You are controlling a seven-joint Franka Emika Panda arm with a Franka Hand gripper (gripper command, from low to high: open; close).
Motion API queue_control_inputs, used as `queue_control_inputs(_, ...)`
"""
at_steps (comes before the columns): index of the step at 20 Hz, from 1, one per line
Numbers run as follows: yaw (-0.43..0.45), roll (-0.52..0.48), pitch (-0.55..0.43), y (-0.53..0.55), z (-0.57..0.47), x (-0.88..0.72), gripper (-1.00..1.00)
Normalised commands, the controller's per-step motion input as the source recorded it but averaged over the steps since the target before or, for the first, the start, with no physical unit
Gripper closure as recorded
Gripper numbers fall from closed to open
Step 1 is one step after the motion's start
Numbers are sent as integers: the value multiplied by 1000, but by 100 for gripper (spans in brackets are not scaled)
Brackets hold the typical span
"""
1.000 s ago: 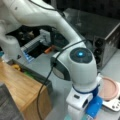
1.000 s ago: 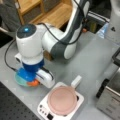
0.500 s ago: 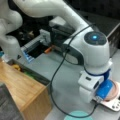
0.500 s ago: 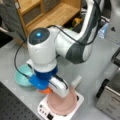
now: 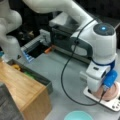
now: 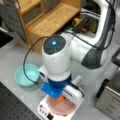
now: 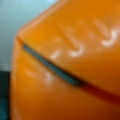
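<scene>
My gripper (image 6: 60, 98) hangs low over a pink plate (image 6: 61, 108) that rests on a white scale (image 6: 44, 110); the arm's white hand and blue mount hide most of the fingers in both front views. Beneath the hand shows an orange object (image 6: 60, 98), just above the plate. The same orange object (image 7: 65, 65) fills the wrist view, pressed close to the camera, and the gripper is shut on it. In a front view the gripper (image 5: 105, 92) sits at the lower right over the pink plate (image 5: 113, 91) and scale (image 5: 112, 105).
A teal bowl (image 6: 26, 75) lies left of the scale, and its rim (image 5: 75, 116) shows at a front view's bottom. A wooden shelf unit (image 5: 22, 87) with a grey bin (image 5: 37, 76) stands nearby. A metal box (image 6: 110, 100) sits at a front view's right.
The arm has swung from above the teal bowl over to the scale and come down lower over the pink plate, carrying the orange object.
</scene>
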Motion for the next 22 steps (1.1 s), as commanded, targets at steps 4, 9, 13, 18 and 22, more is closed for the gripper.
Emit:
queue_control_inputs(4,103,-191,-86,-7,-151,-33,100)
queue_control_inputs(9,114,-185,-85,3,-100,-32,-100)
queue_control_inputs(13,104,-156,-74,11,-48,-11,-100)
queue_control_inputs(18,98,-185,-79,27,-51,-5,-100)
queue_control_inputs(22,91,-200,-66,35,-48,3,-100)
